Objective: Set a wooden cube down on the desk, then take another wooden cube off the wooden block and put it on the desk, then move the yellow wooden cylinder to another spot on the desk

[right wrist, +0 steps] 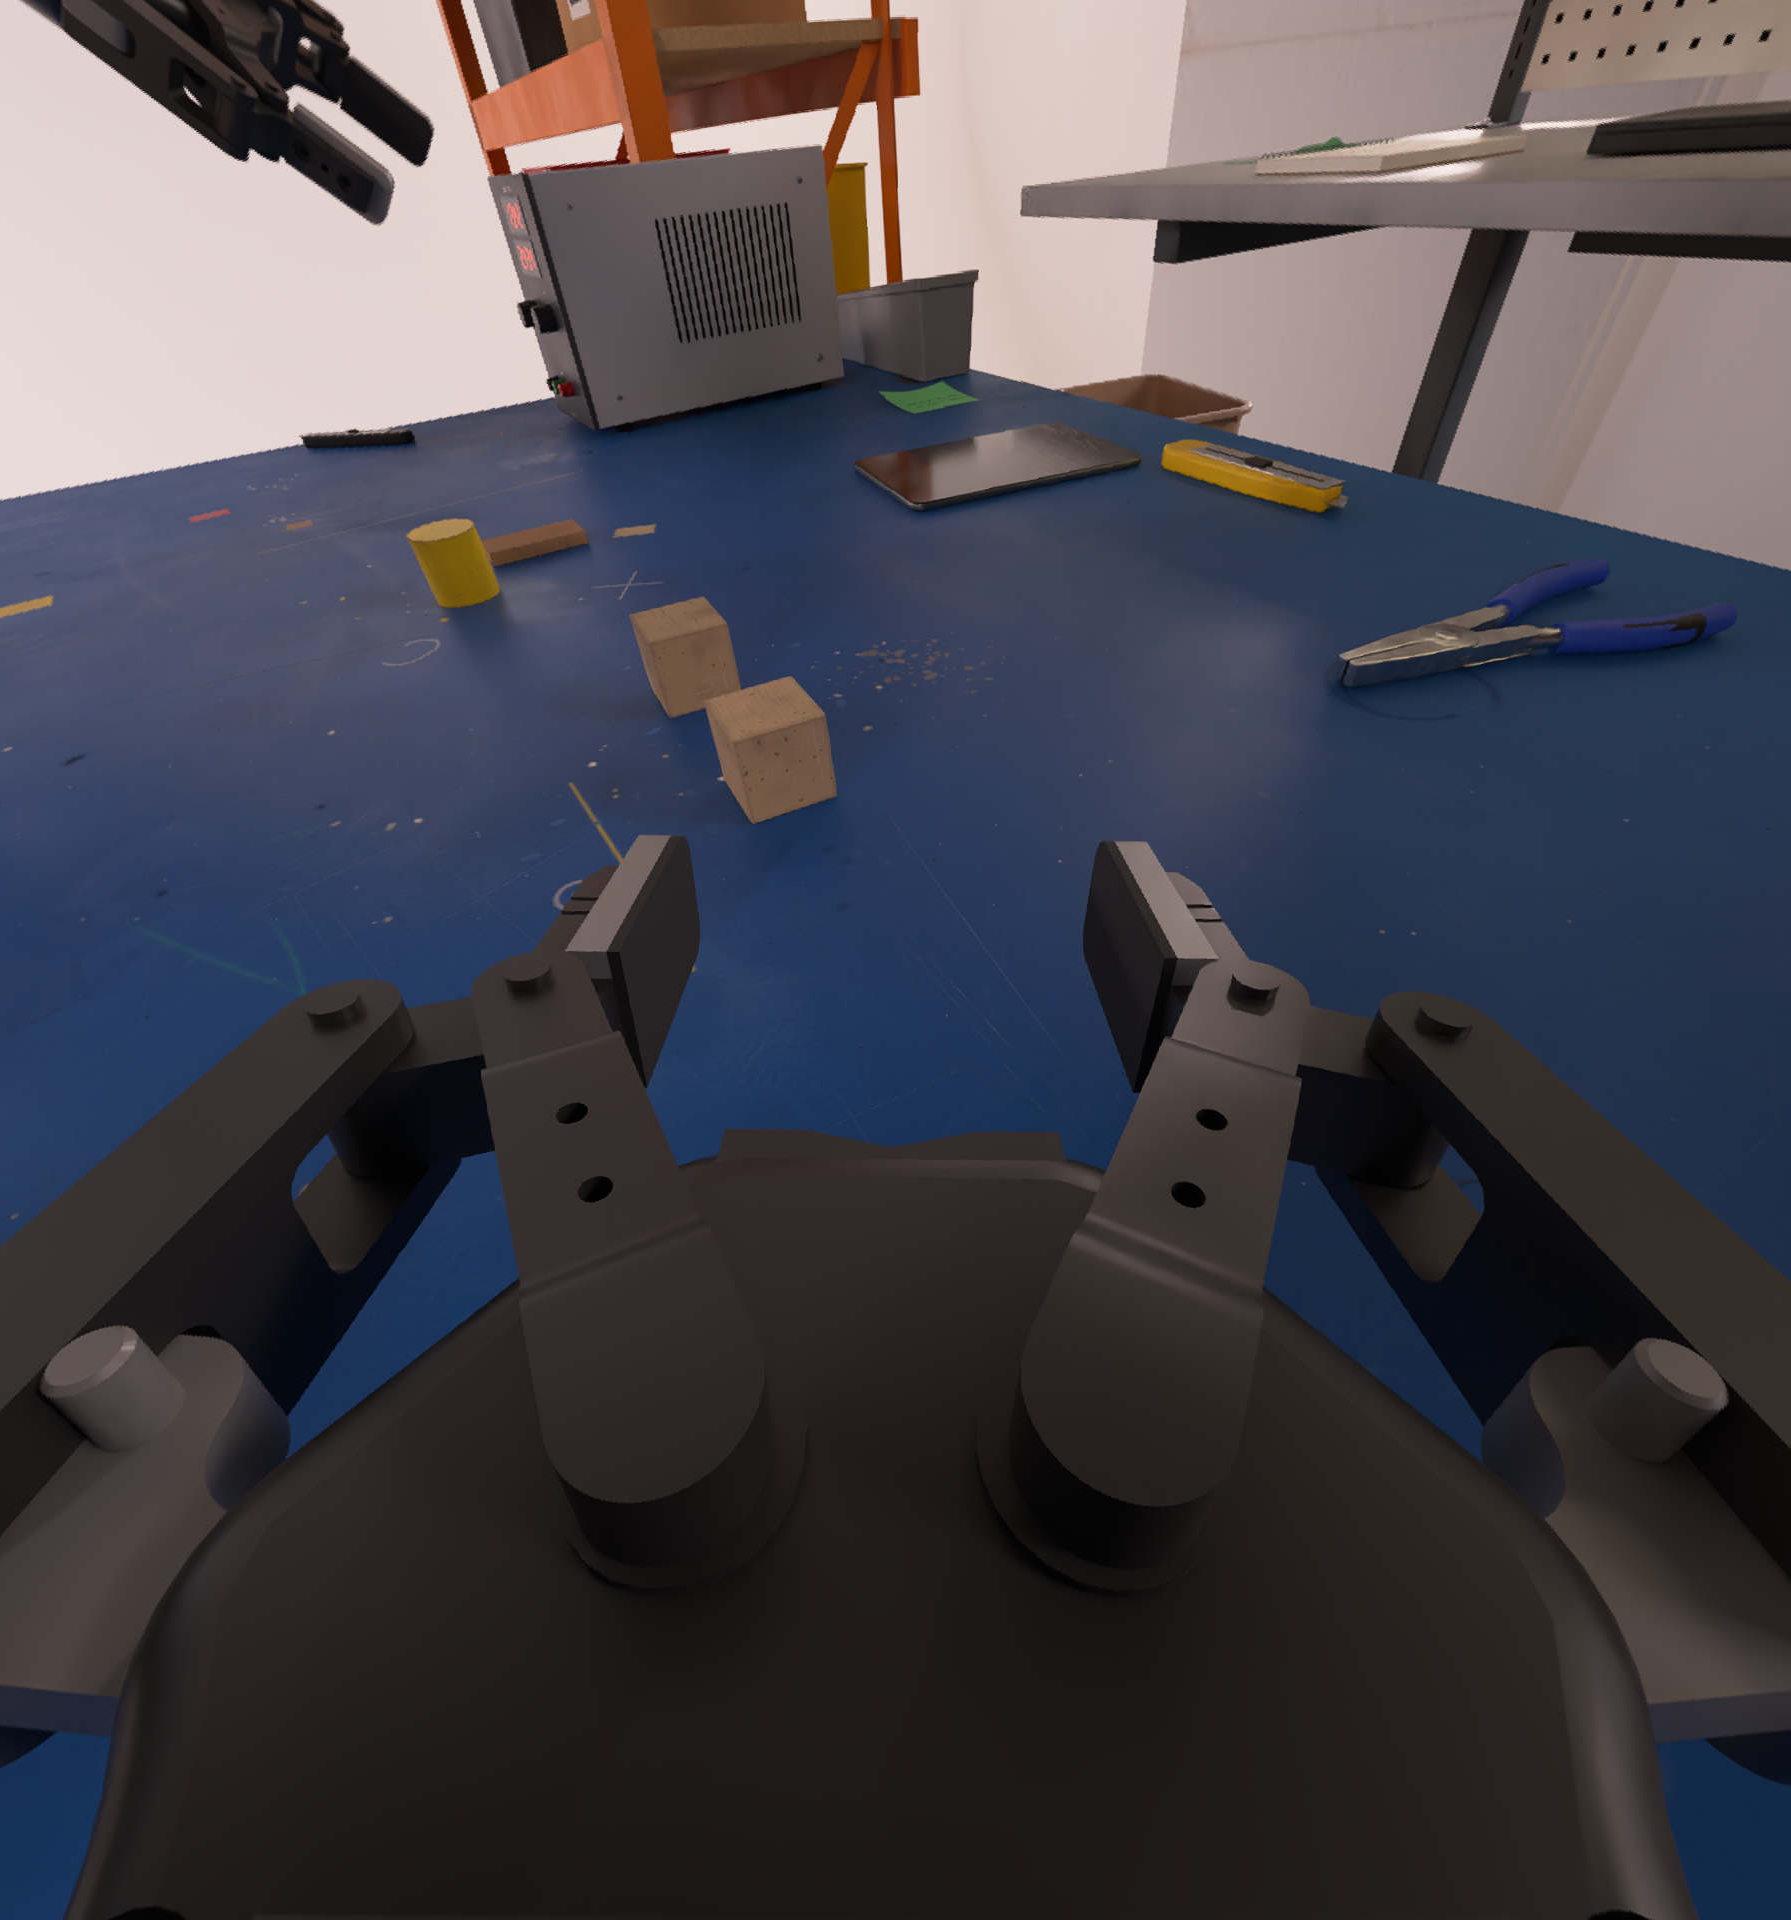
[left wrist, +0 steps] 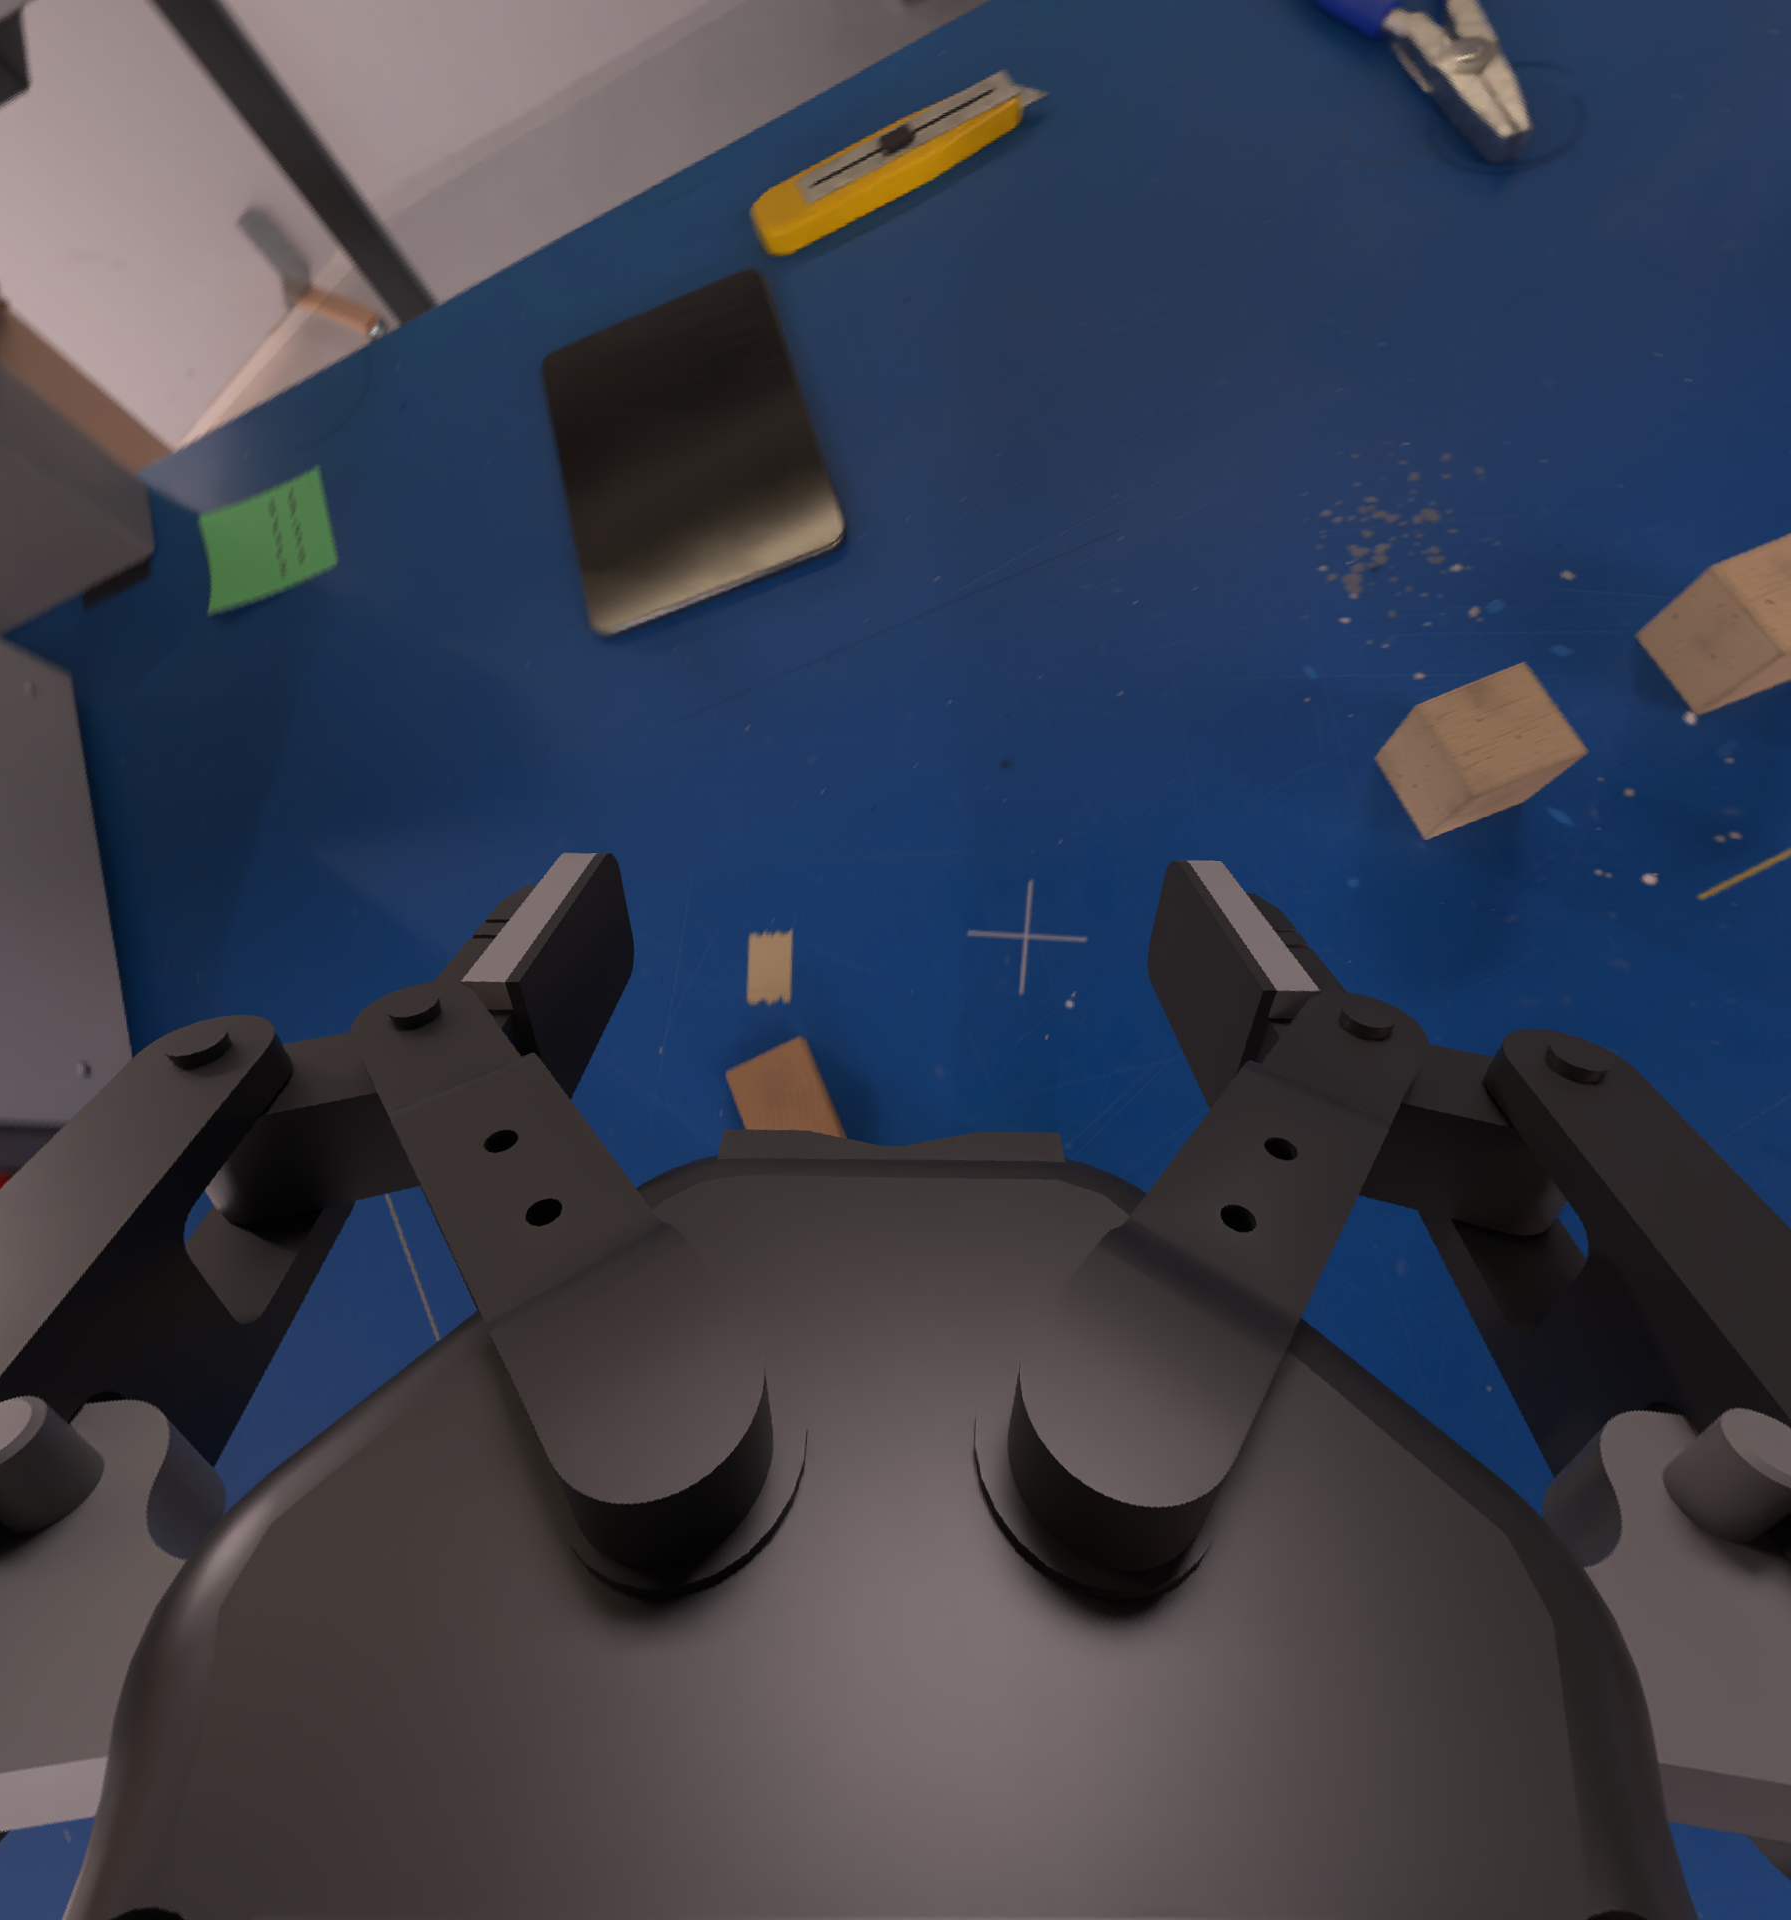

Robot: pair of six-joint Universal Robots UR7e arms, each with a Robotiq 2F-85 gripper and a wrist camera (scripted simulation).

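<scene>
Two wooden cubes stand on the blue desk, close together: one [right wrist: 685, 655] farther, one [right wrist: 772, 748] nearer; they also show in the left wrist view [left wrist: 1480, 748] [left wrist: 1758, 615]. The yellow wooden cylinder [right wrist: 452, 562] stands upright beside the flat wooden block [right wrist: 538, 542], whose end shows in the left wrist view [left wrist: 782, 1086]. My left gripper [left wrist: 891, 935] is open and empty, high above the desk over the block; it also shows in the right wrist view [right wrist: 351, 135]. My right gripper [right wrist: 891, 914] is open and empty above bare desk, short of the nearer cube.
A black tablet [right wrist: 995, 464], yellow utility knife [right wrist: 1252, 475], blue-handled pliers [right wrist: 1525, 629] and green note [right wrist: 927, 398] lie on the desk. A grey power supply [right wrist: 683, 281] and grey bin [right wrist: 912, 322] stand at the far edge. A workbench stands at the right.
</scene>
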